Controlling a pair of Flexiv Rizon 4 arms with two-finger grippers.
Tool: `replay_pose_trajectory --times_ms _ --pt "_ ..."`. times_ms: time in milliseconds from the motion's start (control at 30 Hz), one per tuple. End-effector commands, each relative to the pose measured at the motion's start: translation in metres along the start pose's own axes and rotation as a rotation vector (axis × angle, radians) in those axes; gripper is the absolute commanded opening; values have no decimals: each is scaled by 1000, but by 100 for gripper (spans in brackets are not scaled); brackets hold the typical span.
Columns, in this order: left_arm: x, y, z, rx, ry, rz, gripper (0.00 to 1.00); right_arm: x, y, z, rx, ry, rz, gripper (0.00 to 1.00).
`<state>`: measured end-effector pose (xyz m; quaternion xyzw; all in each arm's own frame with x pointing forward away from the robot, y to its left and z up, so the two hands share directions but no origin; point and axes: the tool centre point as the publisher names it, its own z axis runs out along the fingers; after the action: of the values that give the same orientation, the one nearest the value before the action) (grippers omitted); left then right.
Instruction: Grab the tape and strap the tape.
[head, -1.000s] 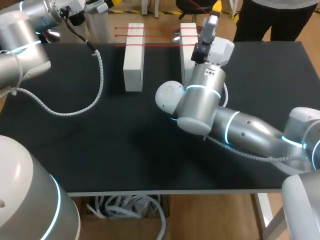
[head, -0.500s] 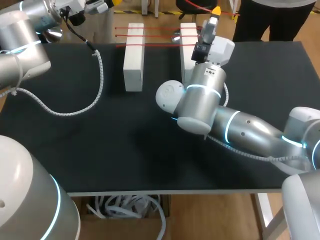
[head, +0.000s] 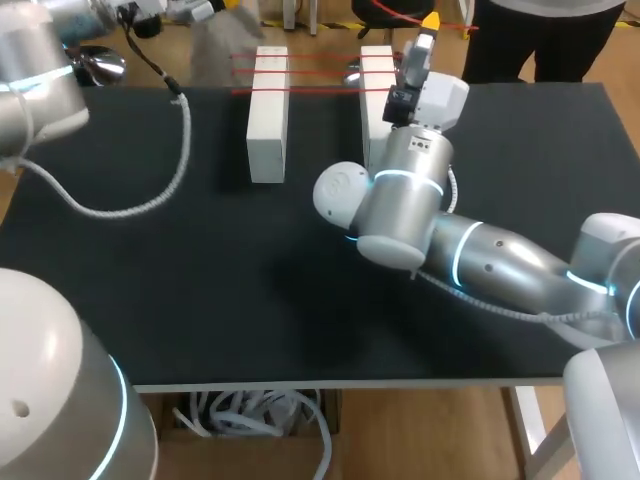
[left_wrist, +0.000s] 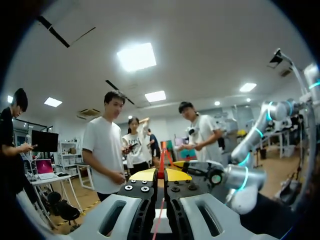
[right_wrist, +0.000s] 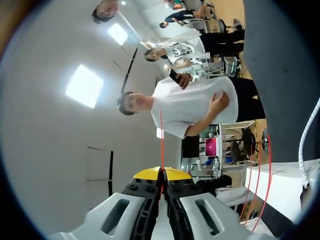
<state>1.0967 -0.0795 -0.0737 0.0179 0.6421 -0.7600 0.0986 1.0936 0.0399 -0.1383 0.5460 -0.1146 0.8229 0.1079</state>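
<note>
Three strands of red tape (head: 320, 72) run across two white blocks, the left one (head: 266, 112) and the right one (head: 374, 95), at the table's far side. My right gripper (head: 430, 22) points up behind the right block. In the right wrist view its yellow tips (right_wrist: 161, 173) are shut on a thin red tape strand (right_wrist: 161, 140) that leads away ahead of them. My left arm (head: 40, 80) sits at the far left corner. In the left wrist view, my left gripper (left_wrist: 160, 175) is shut on a red strand (left_wrist: 161, 156) that passes between its fingers.
A white corrugated cable (head: 150, 195) from the left arm loops over the black table (head: 200, 300). A shiny metal piece (head: 98, 65) lies at the far left corner. The right arm's silver body (head: 400, 200) covers the table's middle right.
My left arm has drawn back toward the far left corner, pulling its cable with it. The right arm has hardly moved.
</note>
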Motion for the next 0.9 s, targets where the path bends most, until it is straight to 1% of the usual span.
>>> replay_pose_trajectory --times_ms 33,167,233,267,300,367,400,500,533,600,700,800,833,900 --pt "-7 -21 -3 -180 34 33 0 -1 8 -2 18 0 -8 0" --pt "-8 -28 -1 -274 66 65 0 0 8 -5 30 0 -18 0" --pt "-7 -29 1 -321 83 82 0 0 8 -6 37 -1 -22 0" --pt "-6 -29 1 -360 82 91 0 -1 8 -6 37 -2 -23 0" --pt "-6 -29 2 -374 88 103 0 0 8 -7 43 -2 -28 0" --pt "-5 -30 3 -430 96 129 0 1 8 -9 49 -1 -32 0" --pt "-5 -30 4 -438 97 138 0 1 8 -10 51 -1 -32 0" --pt "-4 -30 5 -529 107 169 0 2 7 -13 62 -1 -39 0" --pt "-4 -30 6 -578 121 182 0 2 8 -14 65 -3 -42 0" --pt "-3 -30 6 -641 134 209 0 2 8 -15 69 -3 -47 0" --pt "-3 -29 6 -725 156 214 0 1 9 -17 73 -4 -54 0" --pt "-2 -26 5 -823 199 192 0 2 9 -19 82 -2 -61 0" --pt "-1 -25 5 -862 226 177 0 3 9 -20 85 -1 -62 0" --pt "-1 -25 5 -910 242 168 0 4 9 -21 87 1 -64 0"
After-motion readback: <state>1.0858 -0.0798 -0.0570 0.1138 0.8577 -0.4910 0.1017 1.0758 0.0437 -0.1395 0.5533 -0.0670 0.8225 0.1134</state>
